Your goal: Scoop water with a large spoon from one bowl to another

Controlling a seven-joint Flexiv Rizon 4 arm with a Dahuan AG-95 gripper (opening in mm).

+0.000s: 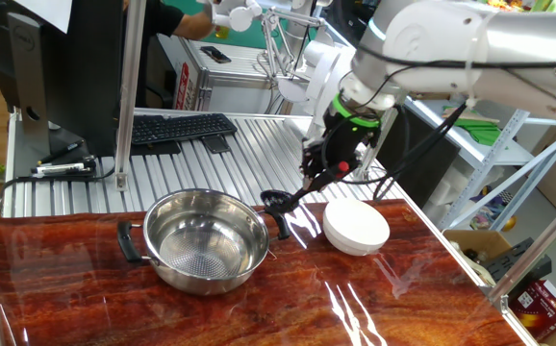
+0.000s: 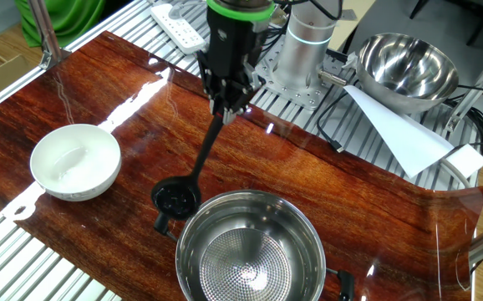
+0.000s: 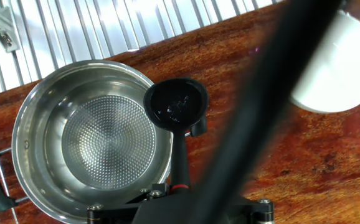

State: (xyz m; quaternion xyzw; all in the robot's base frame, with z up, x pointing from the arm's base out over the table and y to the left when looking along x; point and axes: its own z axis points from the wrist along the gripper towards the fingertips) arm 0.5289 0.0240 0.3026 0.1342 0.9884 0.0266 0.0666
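The gripper (image 2: 227,107) clamps the black long-handled ladle (image 2: 175,197) – cup just outside the shiny two-handled steel pot (image 2: 250,251), mid-transfer; next, carrying it level to the plain white bowl (image 2: 75,161).

The large spoon (image 2: 193,171), a black ladle with a small deep round cup and a long thin handle, hangs tilted in the air, cup lowest. In the hand view its cup (image 3: 175,103) sits over the steel pot's rim at about 2 o'clock, glistening inside. The steel pot (image 2: 250,251) is wide and shiny, upright, with a dotted bottom and black side handles. The white bowl (image 2: 75,161), plain and upright, stands well apart at the pot's 10 o'clock in the other fixed view.
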